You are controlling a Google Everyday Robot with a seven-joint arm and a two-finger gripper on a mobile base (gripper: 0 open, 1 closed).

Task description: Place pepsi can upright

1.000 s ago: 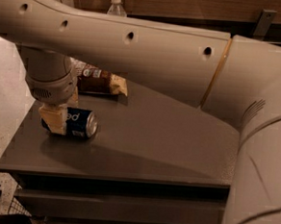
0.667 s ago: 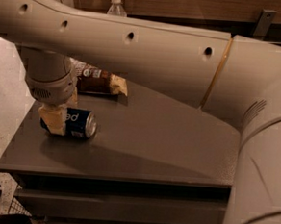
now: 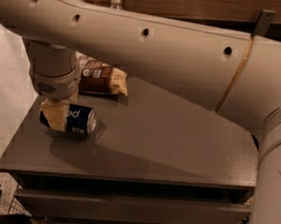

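- Pepsi can, a small dark blue aluminium drink can with white lettering and a silver end, is lying on its side near the left edge of the flat grey table top, its silver end facing right.
- The robot's tan two-finger gripper is hanging from the thick beige arm at the table's left edge, covering the can's left half. It is clamping the can.
- A crumpled brown and yellow snack bag is resting at the table's back left, just behind the can. A clear plastic bottle's white cap is peeking out beyond the table's back edge.
- The step in hand is, by my reading, lifting the gripped can, since the can is not yet standing.
- The next move is calling for a turn so that one silver end is facing down before lowering.
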